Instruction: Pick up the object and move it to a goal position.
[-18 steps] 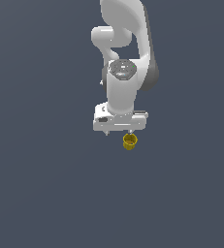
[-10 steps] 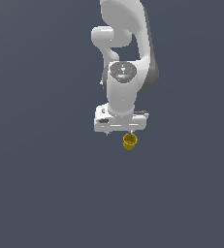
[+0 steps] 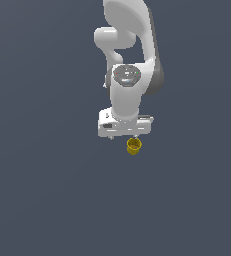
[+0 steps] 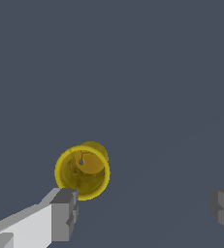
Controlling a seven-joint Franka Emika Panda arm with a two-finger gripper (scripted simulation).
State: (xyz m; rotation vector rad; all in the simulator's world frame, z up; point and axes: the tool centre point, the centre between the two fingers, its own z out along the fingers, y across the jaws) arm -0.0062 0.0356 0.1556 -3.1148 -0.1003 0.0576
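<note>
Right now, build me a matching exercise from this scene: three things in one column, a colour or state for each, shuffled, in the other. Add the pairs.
Column 1:
1. yellow cup
2. end effector
3. floor

Column 2:
A. open, fingers spread wide
B. plain dark grey-blue
C. hollow, its opening facing the wrist camera

Pairs: 1-C, 2-A, 3-B. In the wrist view the cup sits close to one finger, off the midline between the two.
</note>
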